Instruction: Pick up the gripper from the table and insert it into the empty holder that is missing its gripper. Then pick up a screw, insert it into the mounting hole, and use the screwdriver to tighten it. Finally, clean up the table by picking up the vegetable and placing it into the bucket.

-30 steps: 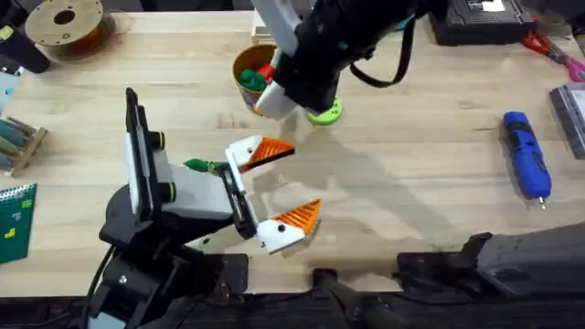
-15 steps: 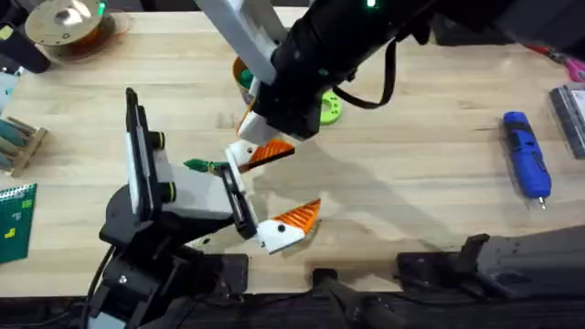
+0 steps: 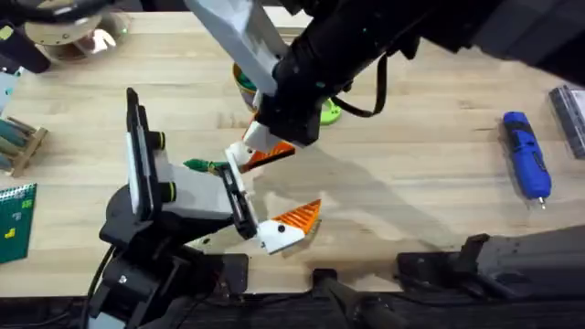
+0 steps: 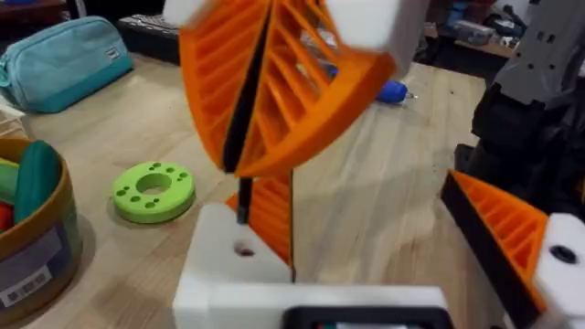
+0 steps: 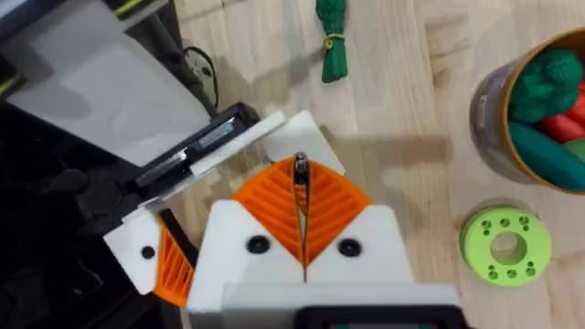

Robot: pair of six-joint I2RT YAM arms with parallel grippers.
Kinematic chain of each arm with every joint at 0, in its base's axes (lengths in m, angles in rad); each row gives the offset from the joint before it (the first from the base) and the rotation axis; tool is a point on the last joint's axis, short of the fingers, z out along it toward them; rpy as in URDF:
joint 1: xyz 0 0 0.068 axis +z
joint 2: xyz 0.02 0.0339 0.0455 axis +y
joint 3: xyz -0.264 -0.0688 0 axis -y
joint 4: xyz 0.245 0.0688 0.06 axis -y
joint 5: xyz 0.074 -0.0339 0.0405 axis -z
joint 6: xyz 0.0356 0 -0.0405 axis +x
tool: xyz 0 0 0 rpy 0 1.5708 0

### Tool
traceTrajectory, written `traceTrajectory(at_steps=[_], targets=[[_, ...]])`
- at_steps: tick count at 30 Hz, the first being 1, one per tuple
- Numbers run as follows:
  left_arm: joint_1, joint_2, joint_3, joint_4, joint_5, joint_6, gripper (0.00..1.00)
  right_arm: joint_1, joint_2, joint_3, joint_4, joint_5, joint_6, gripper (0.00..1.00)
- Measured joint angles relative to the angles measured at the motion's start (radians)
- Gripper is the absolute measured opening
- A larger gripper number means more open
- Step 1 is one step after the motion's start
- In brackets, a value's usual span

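Note:
My right gripper (image 3: 267, 139) reaches across and hangs just over the left arm's far finger, shut on a thin dark screw (image 4: 242, 203). The screw tip points at the mounting hole (image 4: 243, 249) in the white holder (image 4: 228, 283), which carries the orange gripper tip (image 4: 271, 217). My left gripper (image 3: 279, 187) is open, both fingers orange-tipped. The dark-green vegetable (image 3: 203, 165) (image 5: 332, 37) lies on the table beside the left arm. The bucket (image 3: 245, 80) (image 5: 494, 110), holding toy food, is partly covered by the right arm. The blue screwdriver (image 3: 527, 153) lies far right.
A bright green disc (image 3: 327, 111) (image 5: 505, 245) lies beside the bucket. A filament spool (image 3: 64, 23) is at the back left. A wooden rack (image 3: 18, 142) and a green board (image 3: 14, 219) sit at the left edge, and a black box (image 3: 475, 18) at the back right.
The right arm has swung from over the bucket and disc down toward the left arm's far finger. The left arm has stayed still.

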Motion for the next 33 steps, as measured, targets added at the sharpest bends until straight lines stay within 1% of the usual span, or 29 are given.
traceTrajectory(at_steps=[17, 24, 33], targets=[[0.0, 0.0, 0.0, 0.0, 0.0, 0.0, 0.985, 0.0, 0.003, 0.0, 0.007, 0.0, 0.001, 0.008], [0.0, 0.001, 0.0, -0.001, 0.0, -0.004, 0.985, 0.0, 0.037, 0.0, 0.009, -0.003, 0.004, 0.008], [0.0, 0.001, 0.0, -0.001, 0.0, -0.009, 0.985, 0.0, 0.039, 0.0, 0.007, -0.007, 0.005, 0.008]])
